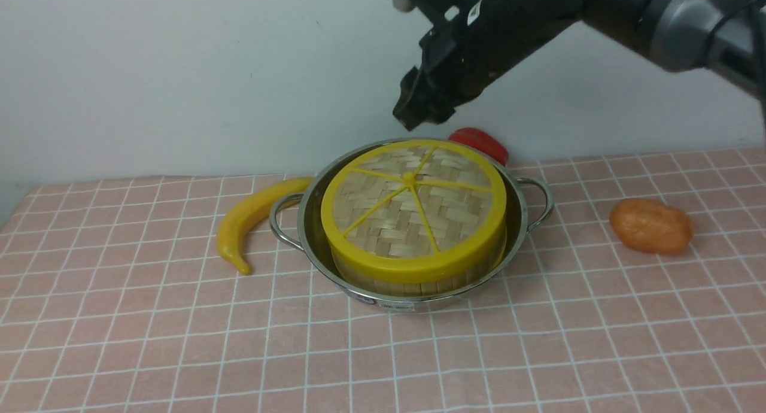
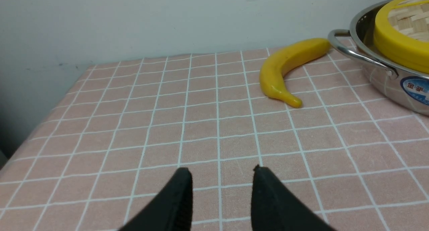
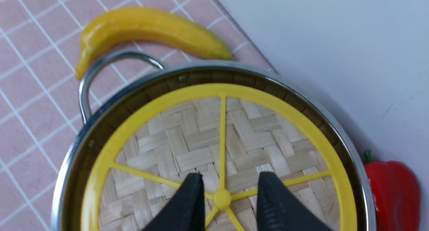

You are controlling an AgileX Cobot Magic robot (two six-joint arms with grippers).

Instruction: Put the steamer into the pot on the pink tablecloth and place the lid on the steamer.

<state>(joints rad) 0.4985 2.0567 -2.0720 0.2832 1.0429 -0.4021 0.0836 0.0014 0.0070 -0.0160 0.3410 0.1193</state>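
A: What sits below the right claw [image 1: 413, 123]?

B: A flat woven-bamboo lid [image 1: 413, 206] with a thick yellow rim, five spokes and a knob. It caps the pale-walled steamer [image 1: 419, 281], which stands inside the shiny steel pot [image 1: 311, 221] on the pink tablecloth [image 1: 179, 341]. The claw hangs just above, fingers spread, gripping nothing.

A: Any writing?

B: A blue label on the pot's wall, too small to read.

A: The left claw [image 2: 221, 177]?

B: Spread too, empty, over bare gridded cloth; the smooth curved banana [image 2: 288, 67] lies ahead of it.
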